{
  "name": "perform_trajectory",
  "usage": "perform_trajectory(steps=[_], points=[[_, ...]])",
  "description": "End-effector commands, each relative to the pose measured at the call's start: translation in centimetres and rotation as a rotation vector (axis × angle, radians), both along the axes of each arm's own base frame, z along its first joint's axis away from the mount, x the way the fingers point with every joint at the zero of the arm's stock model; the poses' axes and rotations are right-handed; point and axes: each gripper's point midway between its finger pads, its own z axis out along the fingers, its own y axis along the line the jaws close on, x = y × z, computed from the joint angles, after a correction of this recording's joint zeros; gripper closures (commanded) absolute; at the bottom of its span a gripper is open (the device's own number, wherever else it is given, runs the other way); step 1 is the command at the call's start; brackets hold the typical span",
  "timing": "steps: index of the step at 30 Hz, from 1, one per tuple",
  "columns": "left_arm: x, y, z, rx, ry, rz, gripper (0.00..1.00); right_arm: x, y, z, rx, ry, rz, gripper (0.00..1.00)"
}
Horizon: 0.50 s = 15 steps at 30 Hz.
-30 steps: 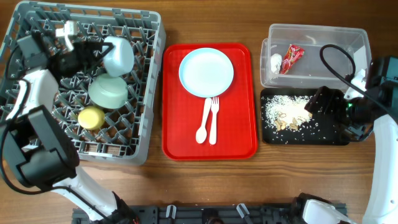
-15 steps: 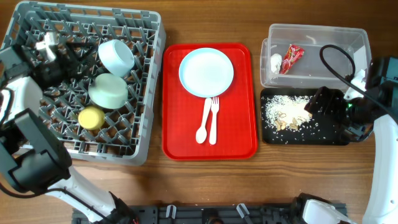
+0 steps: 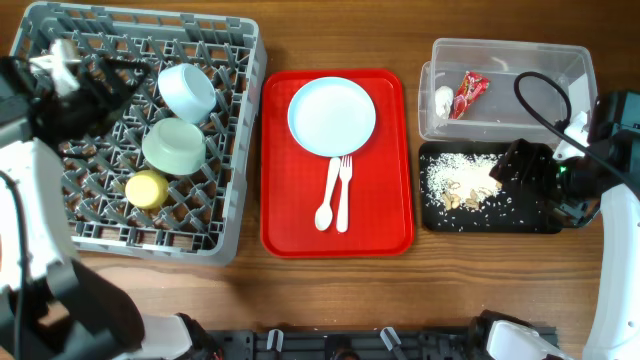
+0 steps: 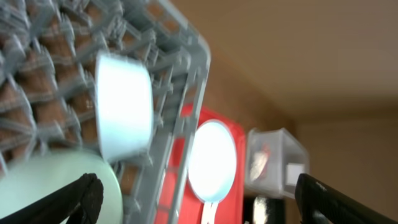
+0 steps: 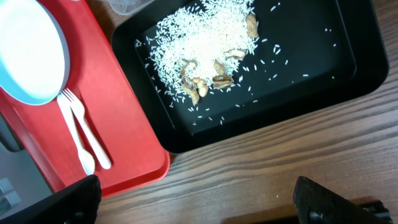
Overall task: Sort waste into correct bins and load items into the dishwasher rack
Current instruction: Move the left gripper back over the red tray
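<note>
The grey dishwasher rack (image 3: 245,150) holds the light blue bowl (image 3: 188,92), the light green bowl (image 3: 174,146) and the yellow cup (image 3: 146,189). My left gripper (image 3: 112,82) hovers open over the rack's back left, apart from the blue bowl (image 4: 124,106), nothing between its fingers (image 4: 84,196). The plate (image 3: 332,116), spoon (image 3: 327,195) and fork (image 3: 344,195) lie on the red tray. The red wrapper (image 3: 469,92) and white scrap (image 3: 444,97) are in the clear tub (image 3: 520,70). Rice crumbs (image 3: 460,178) lie in the black tray (image 3: 530,215). My right gripper (image 5: 196,199) hovers open and empty over its right part.
The flat red tray (image 3: 390,200) sits mid-table between the rack and the bins. A black cable (image 3: 535,100) loops over the clear tub's right part. Bare wooden table (image 3: 330,290) runs along the front edge.
My left gripper has opened, let go of the light blue bowl and drawn back to the left. The bowl now rests in the rack. The right arm has not moved.
</note>
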Motion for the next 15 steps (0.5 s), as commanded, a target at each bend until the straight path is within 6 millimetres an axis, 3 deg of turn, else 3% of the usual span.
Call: perform_trajectory(steps=[1,8,15], points=[[-1.4,-1.7,-0.5,0.226,0.09,0.042,0.0,0.3,0.0,1.2,-0.008,-0.048,0.019,0.0],[-5.4,-7.6,-2.9,0.495,0.294,0.011,0.0,0.5,0.0,1.2,-0.012,-0.057,0.026,0.0],[-7.6,-14.5,-3.6,0.527,0.313,-0.139,0.0,0.6,-0.1,1.2,-0.017,-0.062,0.042,0.0]])
